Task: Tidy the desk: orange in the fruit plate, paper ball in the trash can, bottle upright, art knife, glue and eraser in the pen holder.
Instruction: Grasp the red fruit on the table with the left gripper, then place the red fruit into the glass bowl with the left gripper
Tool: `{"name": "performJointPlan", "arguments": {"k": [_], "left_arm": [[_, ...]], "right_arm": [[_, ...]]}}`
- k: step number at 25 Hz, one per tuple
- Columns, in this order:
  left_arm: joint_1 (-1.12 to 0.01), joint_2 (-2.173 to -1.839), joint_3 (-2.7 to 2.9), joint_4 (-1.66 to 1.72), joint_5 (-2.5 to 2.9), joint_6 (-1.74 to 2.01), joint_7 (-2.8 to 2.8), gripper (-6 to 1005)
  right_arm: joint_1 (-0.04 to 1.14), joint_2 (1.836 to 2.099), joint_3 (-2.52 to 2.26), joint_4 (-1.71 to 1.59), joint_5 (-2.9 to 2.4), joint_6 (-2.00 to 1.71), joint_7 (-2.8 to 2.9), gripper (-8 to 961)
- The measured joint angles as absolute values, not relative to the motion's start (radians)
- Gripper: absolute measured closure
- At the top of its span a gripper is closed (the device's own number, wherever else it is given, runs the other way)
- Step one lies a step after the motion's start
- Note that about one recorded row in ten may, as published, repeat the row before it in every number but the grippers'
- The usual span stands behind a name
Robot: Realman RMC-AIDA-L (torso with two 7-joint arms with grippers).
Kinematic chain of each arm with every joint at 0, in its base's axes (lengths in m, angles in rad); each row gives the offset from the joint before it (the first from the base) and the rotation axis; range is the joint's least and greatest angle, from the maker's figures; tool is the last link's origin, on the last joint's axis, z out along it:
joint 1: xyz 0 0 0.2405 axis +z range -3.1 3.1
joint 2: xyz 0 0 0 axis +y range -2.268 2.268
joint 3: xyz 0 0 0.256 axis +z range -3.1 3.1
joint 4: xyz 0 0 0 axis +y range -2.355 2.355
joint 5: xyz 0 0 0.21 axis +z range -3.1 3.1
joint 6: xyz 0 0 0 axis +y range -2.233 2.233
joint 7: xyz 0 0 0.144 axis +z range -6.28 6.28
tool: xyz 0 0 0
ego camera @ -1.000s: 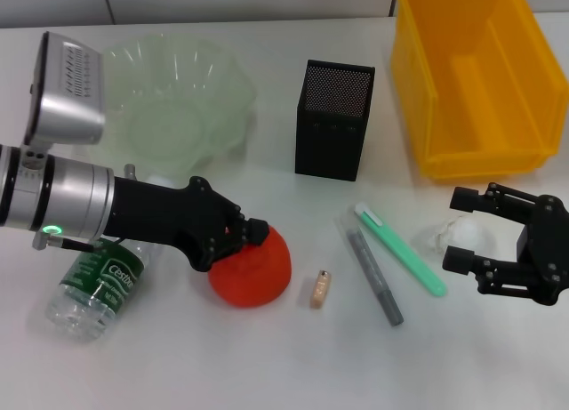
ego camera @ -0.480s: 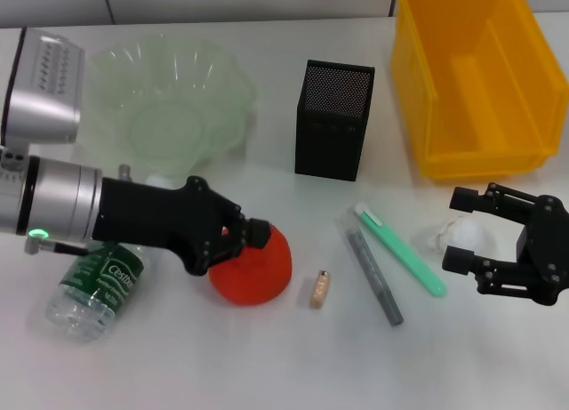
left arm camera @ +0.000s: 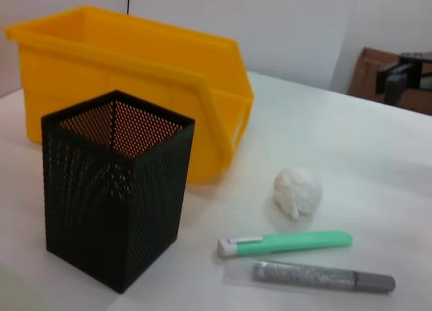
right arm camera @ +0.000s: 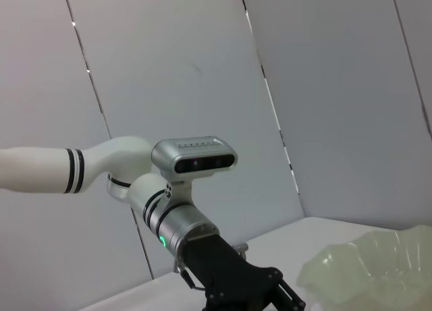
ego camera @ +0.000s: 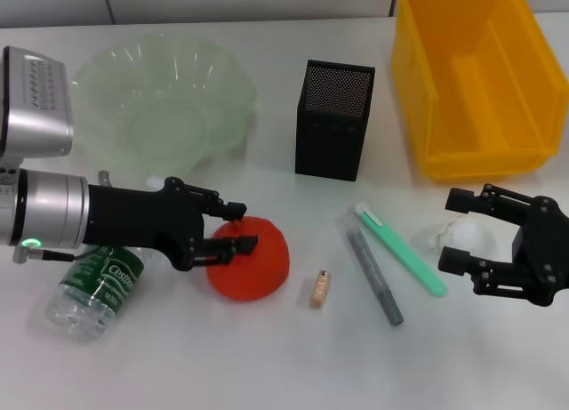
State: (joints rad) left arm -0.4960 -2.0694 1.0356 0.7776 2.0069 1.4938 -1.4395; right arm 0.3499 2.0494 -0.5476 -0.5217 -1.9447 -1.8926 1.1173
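A plain white counter (ego camera: pixel 267 365) fills the head view, smooth and matte, with soft shadows under even overhead light; along its far edge stands a pale grey panelled wall (ego camera: pixel 222 1) with thin dark seams; the right wrist view shows the same wall (right arm camera: pixel 324 88) as tall light panels split by narrow slanting joints; in the left wrist view a brown cardboard box (left arm camera: pixel 368 71) sits beyond the counter's far edge.

The white surface (ego camera: pixel 267 365) carries the fruit plate (ego camera: pixel 107 72), pen holder (ego camera: pixel 334 118) and trash can (ego camera: pixel 427 99). Orange (ego camera: pixel 258 263), bottle (ego camera: pixel 93 290), eraser (ego camera: pixel 320 289) and paper ball (ego camera: pixel 462 234) lie nearer.
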Motion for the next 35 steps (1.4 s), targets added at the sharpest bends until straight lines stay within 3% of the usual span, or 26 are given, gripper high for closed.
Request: {"name": "performJointPlan", "arguments": {"k": [15,18,23,35], "left_arm": [[-0.491,-2.074,1.038,0.742,1.999,1.467,-1.399,343],[-0.49,-2.074,1.04,0.739,1.996,1.464,-1.398,555],[-0.49,-2.074,1.04,0.727,1.991,1.467,-1.388,739],[-0.481,-2.067,0.768,0.788,1.702,1.561,-1.387,817]], "right_arm": [[0.353,2.049,-0.548,-0.52,-1.945,-1.893,1.118,126],[0.351,2.049,-0.548,-0.52,-1.945,-1.893,1.118,127],[0.35,2.049,-0.548,-0.52,-1.945,-1.893,1.118,127],[0.348,2.05,-0.548,-0.52,-1.94,-1.893,1.116,126]]}}
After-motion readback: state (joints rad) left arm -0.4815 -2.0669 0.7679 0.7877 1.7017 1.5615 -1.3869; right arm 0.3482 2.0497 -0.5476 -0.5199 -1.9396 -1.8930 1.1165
